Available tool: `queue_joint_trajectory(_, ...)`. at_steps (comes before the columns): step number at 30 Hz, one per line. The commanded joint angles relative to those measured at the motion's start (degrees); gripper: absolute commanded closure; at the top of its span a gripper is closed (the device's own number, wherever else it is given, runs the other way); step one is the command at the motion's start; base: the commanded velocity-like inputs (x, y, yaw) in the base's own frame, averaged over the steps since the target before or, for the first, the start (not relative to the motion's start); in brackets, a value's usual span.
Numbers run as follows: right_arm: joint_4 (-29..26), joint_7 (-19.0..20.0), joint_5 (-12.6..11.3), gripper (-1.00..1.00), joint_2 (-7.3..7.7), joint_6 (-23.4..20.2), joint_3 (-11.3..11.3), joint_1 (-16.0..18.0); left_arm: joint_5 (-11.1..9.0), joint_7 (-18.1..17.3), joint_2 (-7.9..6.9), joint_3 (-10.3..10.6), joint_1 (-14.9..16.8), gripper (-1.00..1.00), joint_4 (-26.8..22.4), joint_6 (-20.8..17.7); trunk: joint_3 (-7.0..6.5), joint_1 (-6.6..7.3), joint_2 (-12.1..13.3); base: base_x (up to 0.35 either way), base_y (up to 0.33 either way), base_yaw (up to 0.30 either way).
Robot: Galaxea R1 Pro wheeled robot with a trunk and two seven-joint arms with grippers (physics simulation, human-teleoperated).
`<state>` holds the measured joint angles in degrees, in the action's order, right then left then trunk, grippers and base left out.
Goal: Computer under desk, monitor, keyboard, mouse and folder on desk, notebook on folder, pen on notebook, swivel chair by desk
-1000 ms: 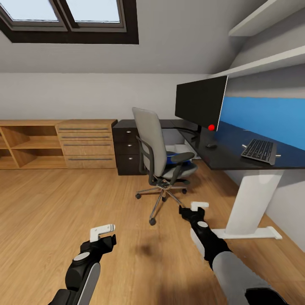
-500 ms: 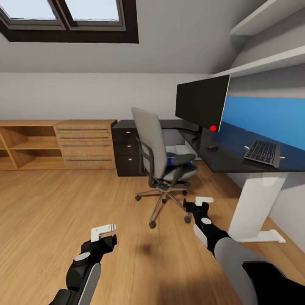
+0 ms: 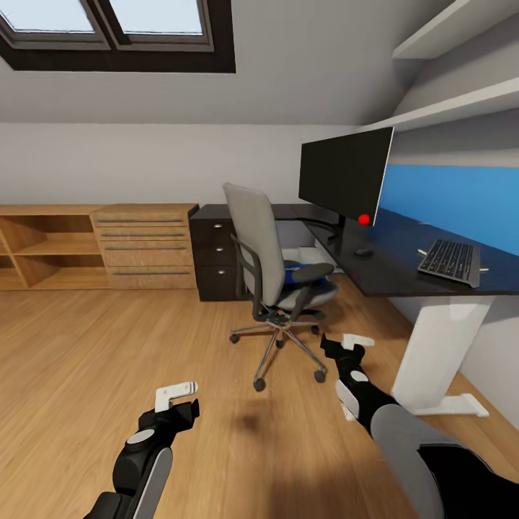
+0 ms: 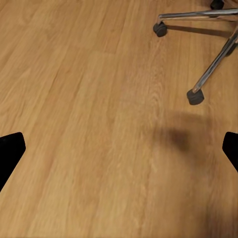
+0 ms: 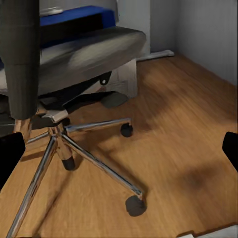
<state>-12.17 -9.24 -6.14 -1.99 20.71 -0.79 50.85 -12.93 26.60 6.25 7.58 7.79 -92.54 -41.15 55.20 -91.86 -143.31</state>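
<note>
grey padded swivel chair [image 3: 277,267], glossy black desk [image 3: 389,270], wood floor [image 3: 108,346]

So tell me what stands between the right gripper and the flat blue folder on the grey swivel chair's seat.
The grey padded swivel chair's own black armrest and seat edge sit between the right gripper and the flat bright blue folder. The gripper is low, near the chrome base, so the seat hides most of the folder from below.

The floor [image 3: 86,360] is light wood with a smooth satin sheen. The swivel chair [image 3: 277,277] has matt grey cloth padding and a shiny chrome base [image 5: 89,153] on black plastic castors. The desk [image 3: 389,270] at right is glossy black; the shelving [image 3: 79,245] at left is grained wood.
</note>
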Motion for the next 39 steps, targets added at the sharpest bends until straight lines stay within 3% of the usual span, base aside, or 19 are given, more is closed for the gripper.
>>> queue_joint_trajectory(1, 0.05, 0.16, -2.83, -1.00, 0.54, 0.75, -0.11, 0.04, -0.60, 0.56, -0.01, 0.06, 0.04, -1.00, -0.03, -0.10, 0.06, 0.01, -0.02, 0.201, -0.005, 0.000)
queue_joint_trajectory(6, -0.01, 0.21, -5.41, -1.00, 1.16, 1.10, -0.16, 0.04, -0.60, 0.56, -0.01, 0.07, 0.04, -1.00, 0.01, -0.10, 0.06, 0.01, -0.02, 0.236, -0.023, 0.000)
queue_joint_trajectory(11, -0.13, 0.21, -6.55, -1.00, 1.51, 1.36, -0.12, 0.04, -0.60, 0.56, -0.01, 0.07, 0.04, -1.00, 0.06, -0.14, 0.06, 0.01, -0.02, 0.103, -0.010, 0.000)
queue_joint_trajectory(34, -0.29, 0.27, -6.74, -1.00, 1.13, 4.34, 0.08, -0.05, -0.68, 0.55, -0.01, 0.04, 0.04, -1.00, 0.22, -0.25, 0.06, 0.01, -0.02, 0.194, -0.001, 0.000)
queue_joint_trajectory(39, -0.07, 0.21, -6.67, -1.00, 1.12, 6.63, 0.08, -0.05, -0.67, 0.52, -0.01, 0.03, 0.04, -1.00, 0.31, -0.25, 0.06, 0.01, -0.02, 0.249, 0.000, 0.000)
